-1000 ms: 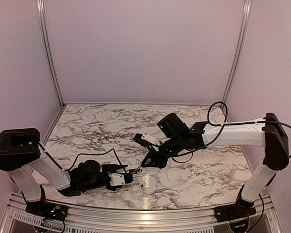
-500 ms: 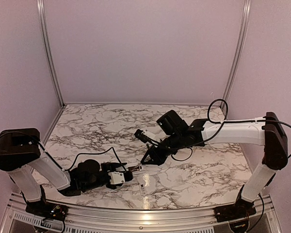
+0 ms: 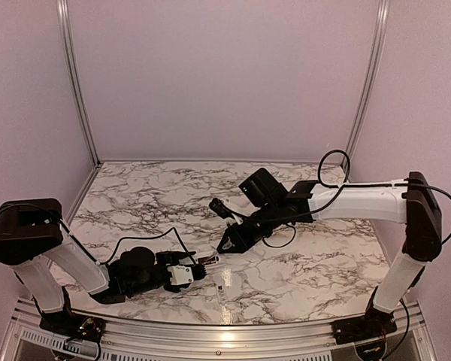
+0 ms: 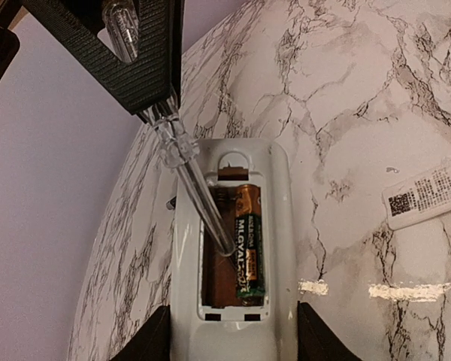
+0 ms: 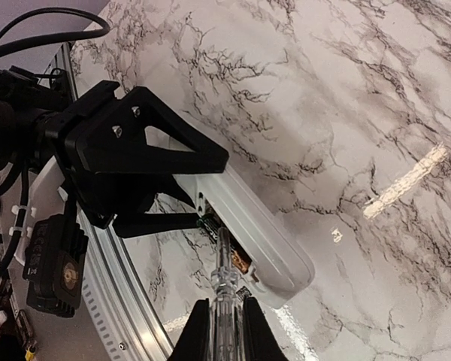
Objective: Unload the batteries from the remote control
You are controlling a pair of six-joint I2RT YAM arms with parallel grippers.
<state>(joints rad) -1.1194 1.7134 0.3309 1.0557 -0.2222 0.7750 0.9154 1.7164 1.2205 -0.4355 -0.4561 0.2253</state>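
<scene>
White, dark-veined marble table (image 3: pixel 331 263), lilac walls (image 3: pixel 225 75) behind. A pale strip (image 4: pixel 428 192) with a printed code lies flat on it; a clear rod (image 4: pixel 198 188) slants above.

We hold our left arm low and folded along the near edge, the left gripper (image 3: pixel 203 265) clamped on the remote control (image 4: pixel 284 226). Our right arm reaches in from the right, wrist tipped downward, the right gripper (image 3: pixel 227 245) pinching a clear rod (image 4: pixel 203 204) between its fingers.

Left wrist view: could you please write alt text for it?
The remote, back up with its compartment open, sits clamped in the left gripper; one battery shows inside. A clear rod held by the right gripper pokes in beside it.
</scene>
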